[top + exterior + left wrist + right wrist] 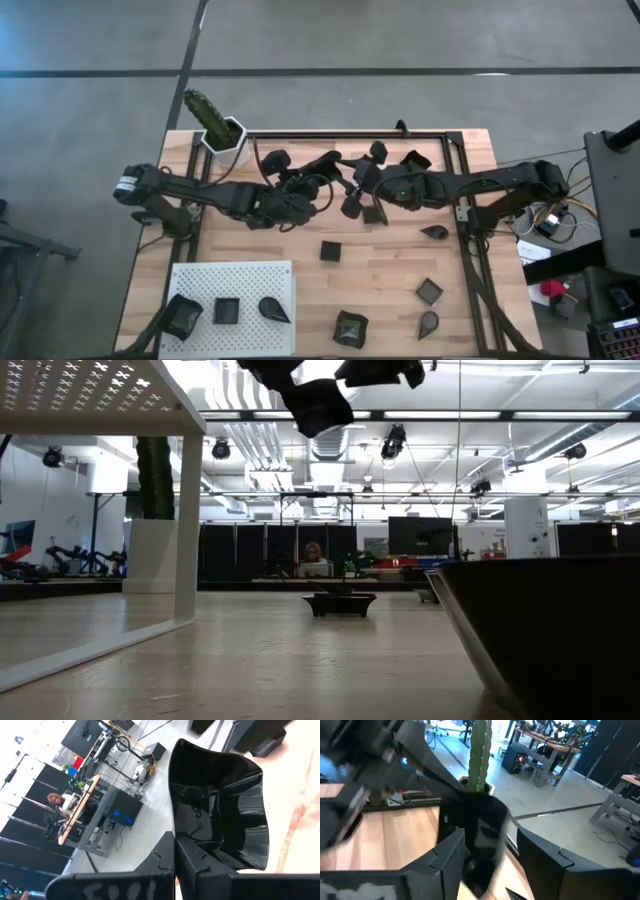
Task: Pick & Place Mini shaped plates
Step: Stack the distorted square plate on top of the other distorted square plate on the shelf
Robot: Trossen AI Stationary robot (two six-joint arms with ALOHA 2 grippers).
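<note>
Glossy black mini plates [330,250], white perforated board [240,280], green cactus [205,110] in white pot [228,145], light wood table [380,280].

Wooden table [390,280] with small dark plates scattered over it

At the near left corner sits a white perforated board [232,290] carrying a square plate [227,311] and a teardrop plate [272,309], with a wavy-edged plate [182,316] overhanging its left edge; on the bare wood lie a square plate in the middle [331,251], another square one [374,213] farther back, a teardrop [435,232] near the right rail, a square [429,291] and a teardrop [428,323] at the near right, and a wavy-edged plate [350,329] at the near edge; a white hexagonal pot with a cactus [222,133] stands at the far left corner
</note>
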